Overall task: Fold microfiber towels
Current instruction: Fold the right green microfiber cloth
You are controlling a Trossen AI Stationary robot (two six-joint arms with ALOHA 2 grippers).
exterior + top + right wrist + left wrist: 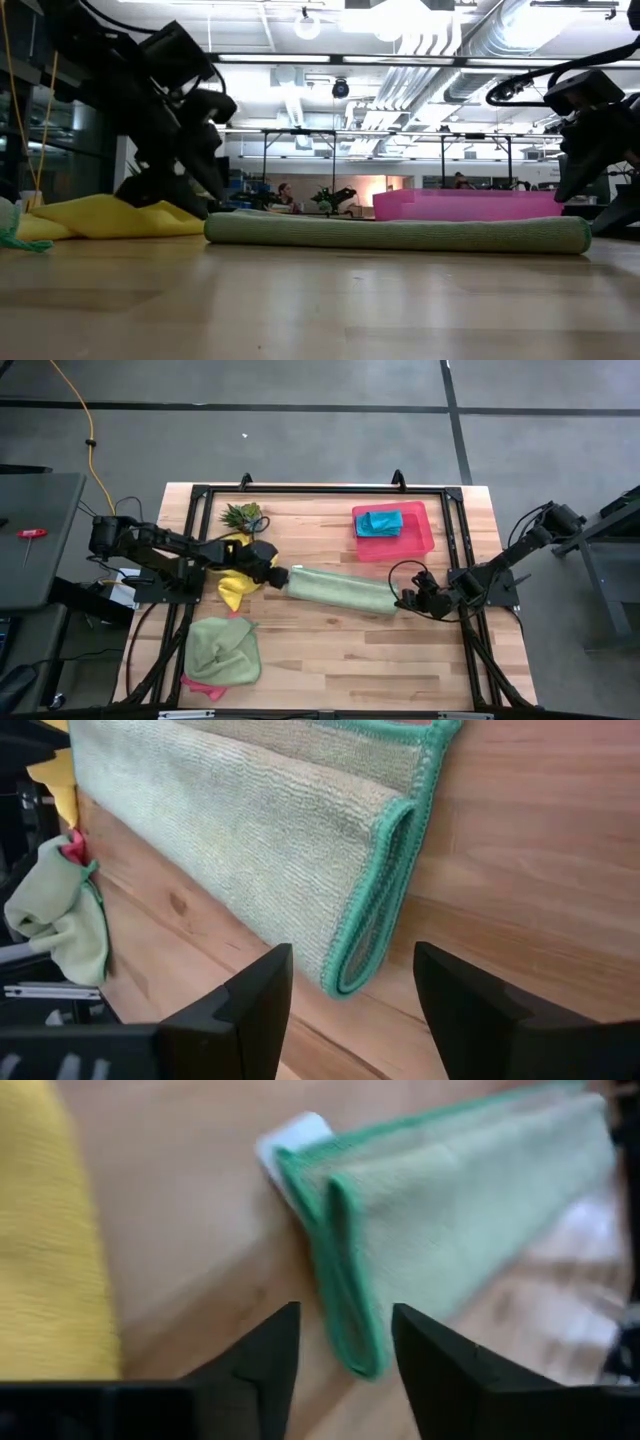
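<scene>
The room is big, with a grey floor [330, 440] crossed by dark lines, bright ceiling lights and pipes overhead. Far behind the table, people sit at desks.

The wooden table [330, 650] has pale planks and a black frame around its edge.

In the middle of the table lies the long folded light green towel [342, 589]. Everything else is placed from it. The yellow towel [232, 586] lies crumpled just past its left end. The other light green towel [224, 650] sits bunched up near the front edge, left of the long one, with the pink towel [200, 685] peeking out under it. The pink tray [420, 532] is behind its right end, and the teal towel [380, 522] lies folded inside the tray. The small plant [243, 515] stands behind its left end.

The left gripper [345, 1342] is at the towel's left end, fingers apart, holding nothing. The right gripper [352, 982] is at the right end, fingers apart, holding nothing too.
</scene>
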